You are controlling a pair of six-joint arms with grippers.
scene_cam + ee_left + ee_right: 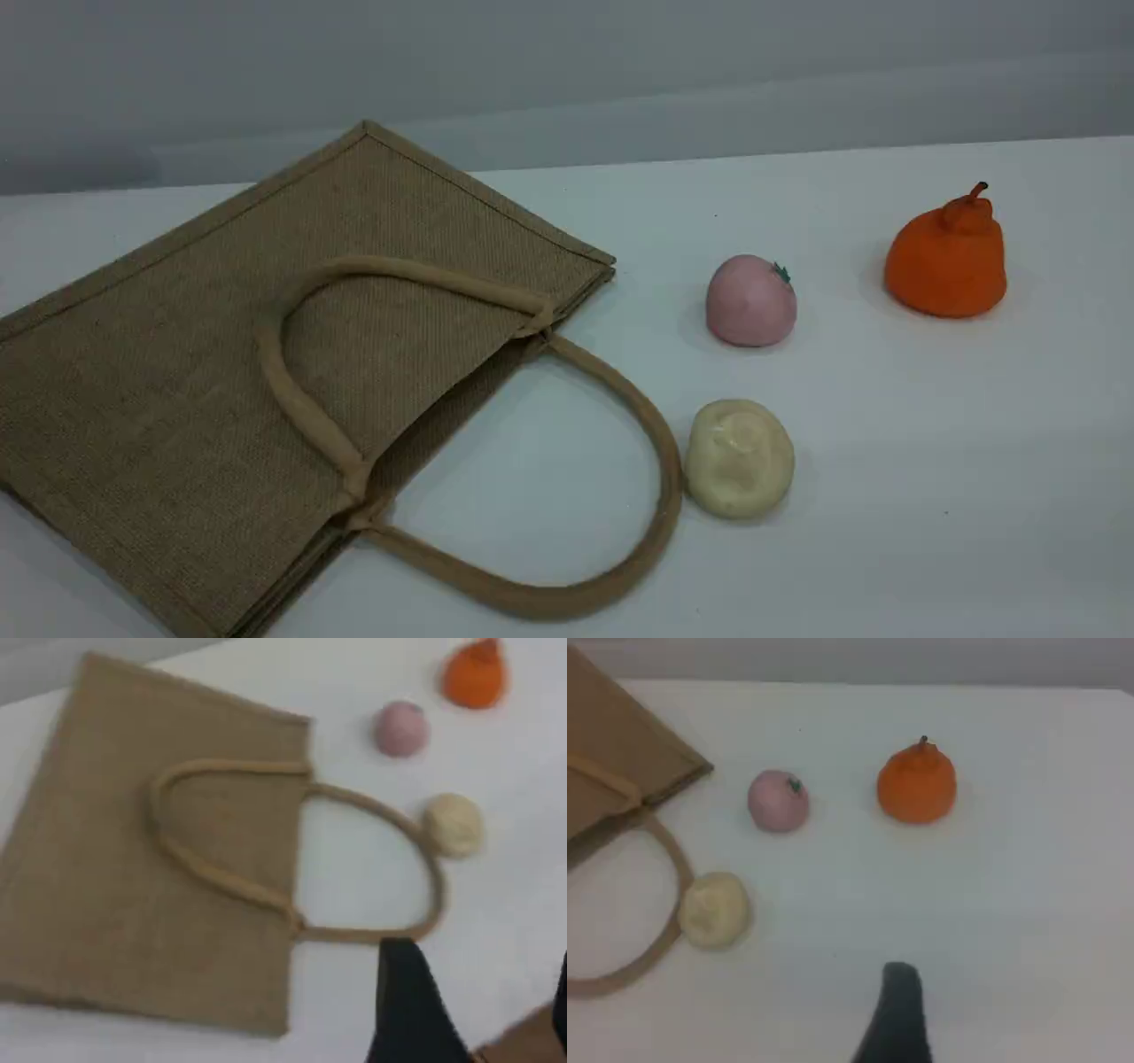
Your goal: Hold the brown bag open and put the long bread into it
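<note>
Jute, tan-brown: on the scene view I count one brown bag (204,372) lying flat on the white counter (886,532), two loop handles, no print I can read. One cream lump (740,457) touches the outer handle (656,496); one pink fruit (750,300) and one orange pear-shaped fruit (948,257) sit well apart. I can't find the long bread. On the left wrist view, my left end effector (469,1019) is released over the counter. On the right wrist view, the right end effector (897,1014) is released too, grasping nothing.
</note>
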